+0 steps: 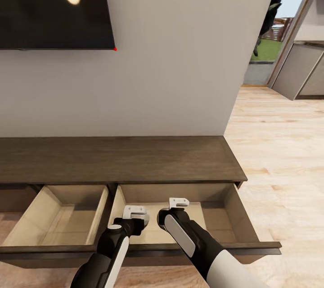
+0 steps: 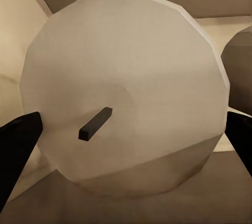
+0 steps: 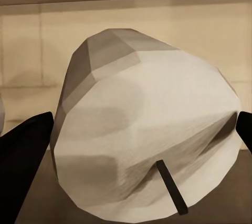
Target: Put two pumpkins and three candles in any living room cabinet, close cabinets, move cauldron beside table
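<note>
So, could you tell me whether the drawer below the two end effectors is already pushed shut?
No, in the head view the drawer stands pulled out from the cabinet, its pale inside showing beneath both arms.

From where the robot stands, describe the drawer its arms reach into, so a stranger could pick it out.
Under the wall-mounted TV runs a long dark-brown cabinet. Two drawers stand pulled out, pale beige inside. The right-hand drawer, nearest the cabinet's end, is the wider one, with both grippers over it.
</note>
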Tool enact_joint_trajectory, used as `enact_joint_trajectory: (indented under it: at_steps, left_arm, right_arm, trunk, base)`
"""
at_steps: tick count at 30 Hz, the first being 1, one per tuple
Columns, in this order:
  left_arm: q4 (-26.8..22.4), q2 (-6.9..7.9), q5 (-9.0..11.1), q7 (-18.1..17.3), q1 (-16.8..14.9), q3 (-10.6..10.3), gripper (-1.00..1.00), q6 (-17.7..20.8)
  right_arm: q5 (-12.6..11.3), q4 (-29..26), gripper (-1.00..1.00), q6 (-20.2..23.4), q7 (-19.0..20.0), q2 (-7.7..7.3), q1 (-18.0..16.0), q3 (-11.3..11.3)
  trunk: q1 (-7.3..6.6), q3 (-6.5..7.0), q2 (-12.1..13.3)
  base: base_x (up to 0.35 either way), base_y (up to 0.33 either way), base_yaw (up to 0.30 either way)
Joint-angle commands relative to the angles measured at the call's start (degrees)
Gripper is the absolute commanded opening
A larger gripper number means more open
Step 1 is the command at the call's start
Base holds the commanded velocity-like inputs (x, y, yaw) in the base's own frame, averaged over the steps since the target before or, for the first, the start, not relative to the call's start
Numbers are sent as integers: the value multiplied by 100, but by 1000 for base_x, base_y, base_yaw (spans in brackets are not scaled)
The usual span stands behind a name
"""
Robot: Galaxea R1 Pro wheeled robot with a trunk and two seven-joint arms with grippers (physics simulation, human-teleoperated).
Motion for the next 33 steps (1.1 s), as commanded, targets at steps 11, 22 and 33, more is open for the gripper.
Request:
enact_joint_trajectory:
  at_steps: [11,22,33]
  left_arm:
    - [0,0,0,0,0,0,-100,-7]
    - [0,0,1,0,0,0,-100,-10]
    - [0,0,1,0,0,0,-100,-17]
  right_arm:
    - [0,0,-100,-1,1,0,0,0]
    - [0,0,-100,-1,1,0,0,0]
    - [8,0,-100,-1,1,0,0,0]
  trunk:
    - [198,-162,-361]
    - [395,-323,-722]
    - [483,-395,-882]
  base:
    - [2,0,0]
    - [0,0,0]
    - [0,0,0]
